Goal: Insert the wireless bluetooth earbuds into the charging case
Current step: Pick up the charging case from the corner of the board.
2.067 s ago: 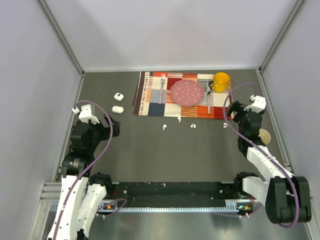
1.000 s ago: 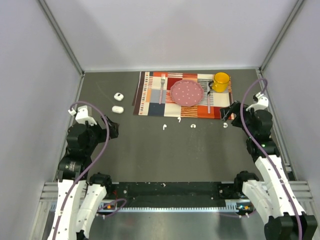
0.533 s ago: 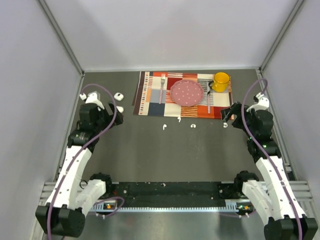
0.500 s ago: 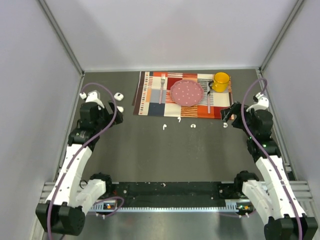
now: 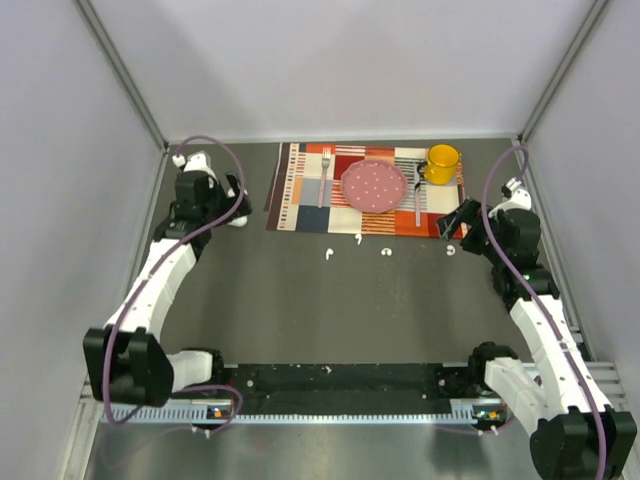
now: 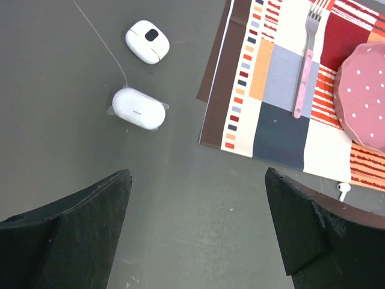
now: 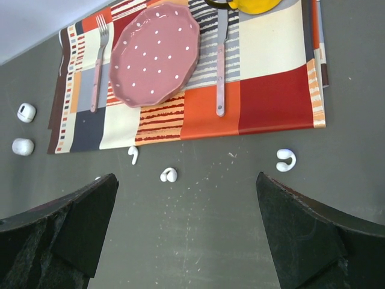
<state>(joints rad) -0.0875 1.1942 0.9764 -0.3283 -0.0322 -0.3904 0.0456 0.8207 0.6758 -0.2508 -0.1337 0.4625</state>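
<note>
Barely begun: none inserted, with earbuds (image 7: 168,175) lying loose on the bench (image 5: 300,310) just off the placemat (image 7: 271,102), well apart from the charging cases (image 6: 138,108). Hovering wide and empty: left gripper (image 6: 197,174) above charging cases, right gripper (image 7: 186,177) above earbuds.

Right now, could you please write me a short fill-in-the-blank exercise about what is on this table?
The mug on the placemat is ___ in colour.
The left gripper and the right gripper are both ___.
Beside the placemat lie ___ white cases.
Seen from above, the fork lies to the ___ of the dotted plate.
Missing words: yellow; open; two; left.
</note>
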